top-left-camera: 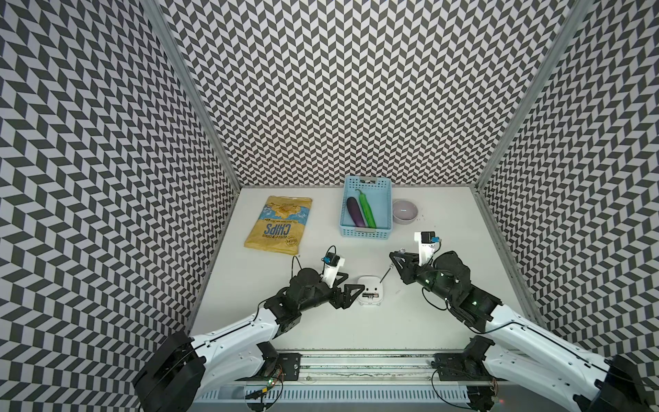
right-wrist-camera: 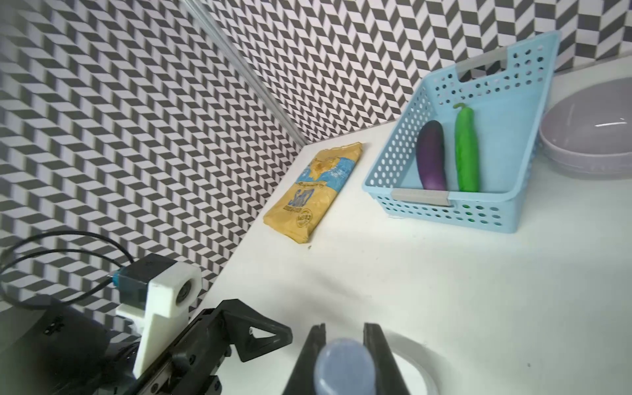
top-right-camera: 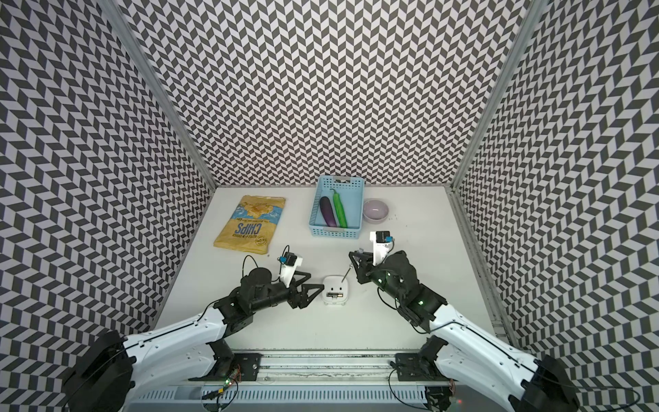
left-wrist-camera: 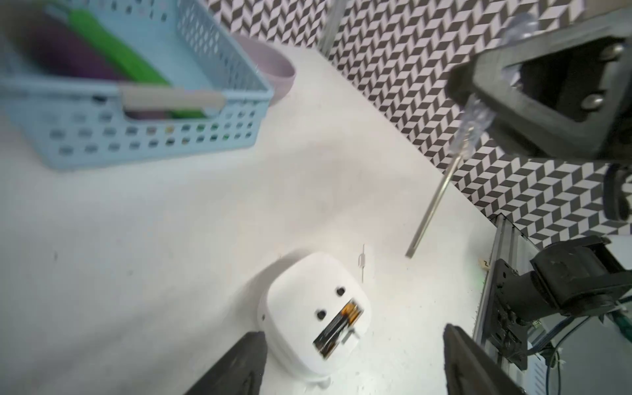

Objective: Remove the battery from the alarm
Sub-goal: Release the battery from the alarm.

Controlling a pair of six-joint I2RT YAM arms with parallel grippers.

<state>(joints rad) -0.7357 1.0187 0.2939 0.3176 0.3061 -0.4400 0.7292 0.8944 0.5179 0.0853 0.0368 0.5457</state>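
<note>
The alarm [left-wrist-camera: 314, 318] shows only its back; its dial is hidden. In the left wrist view the battery [left-wrist-camera: 337, 328] is smeared and the basket [left-wrist-camera: 136, 136] blurred. The screwdriver [right-wrist-camera: 343, 364] is a blur cut off by the right wrist view's edge.

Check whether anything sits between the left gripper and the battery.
Nothing visible. The battery lies uncovered in the back of the alarm, ahead of the open left gripper. The screwdriver in the right gripper points at the alarm's far corner, outside that path.

Behind alarm [top-left-camera: 371, 283]: chips bag [top-left-camera: 280, 224] left, basket [top-left-camera: 367, 232], bowl [top-left-camera: 404, 212] right; battery [top-left-camera: 369, 295] inside.
</note>
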